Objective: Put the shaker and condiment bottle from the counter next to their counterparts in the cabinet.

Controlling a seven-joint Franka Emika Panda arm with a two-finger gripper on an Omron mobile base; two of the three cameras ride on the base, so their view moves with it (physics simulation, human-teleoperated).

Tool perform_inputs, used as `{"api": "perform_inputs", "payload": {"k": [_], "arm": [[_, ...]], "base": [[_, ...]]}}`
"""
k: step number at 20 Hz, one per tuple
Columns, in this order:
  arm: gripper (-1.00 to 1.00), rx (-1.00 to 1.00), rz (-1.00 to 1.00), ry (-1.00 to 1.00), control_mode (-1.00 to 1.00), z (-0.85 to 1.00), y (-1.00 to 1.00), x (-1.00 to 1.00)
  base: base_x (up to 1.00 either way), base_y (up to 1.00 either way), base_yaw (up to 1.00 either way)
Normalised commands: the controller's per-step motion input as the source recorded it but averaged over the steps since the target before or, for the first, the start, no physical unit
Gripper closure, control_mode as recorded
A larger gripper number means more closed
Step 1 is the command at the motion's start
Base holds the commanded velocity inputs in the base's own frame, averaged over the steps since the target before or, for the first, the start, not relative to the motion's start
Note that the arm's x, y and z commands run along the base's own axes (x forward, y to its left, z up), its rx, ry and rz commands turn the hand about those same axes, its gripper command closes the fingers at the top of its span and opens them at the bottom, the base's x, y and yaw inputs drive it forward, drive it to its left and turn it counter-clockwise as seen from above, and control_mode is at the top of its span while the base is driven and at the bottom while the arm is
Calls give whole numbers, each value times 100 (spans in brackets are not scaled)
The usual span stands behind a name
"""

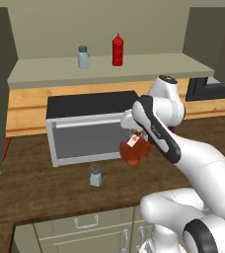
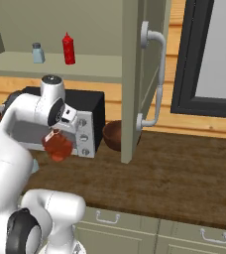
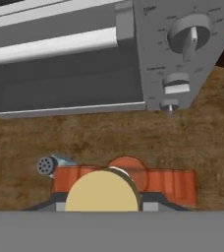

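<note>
The fingers (image 1: 137, 140) are clamped on the condiment bottle (image 1: 134, 152); lift it straight above the toaster oven (image 1: 92, 126), then beside the red squeeze bottle (image 1: 117, 50).

1. The arm (image 1: 203, 163) has glossy white rounded shells.
2. Dark grey to black bands mark its joints, with one black ring low on the base segment.
3. A long dark strip with faint pale lettering runs along the forearm.
4. The uppermost joint carries a dark cap.
</note>
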Motion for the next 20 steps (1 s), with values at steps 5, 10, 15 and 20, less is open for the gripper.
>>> {"api": "perform_inputs", "payload": {"k": [5, 10, 15, 20], "arm": [[100, -12, 0, -50, -100, 0, 1, -93], [100, -4, 0, -43, -100, 57, 0, -40], [100, 2, 0, -8, -100, 21, 1, -2], [100, 13, 0, 13, -100, 84, 0, 6]], "base": [[0, 0, 0], [0, 0, 0], [0, 0, 0], [0, 0, 0]]}}
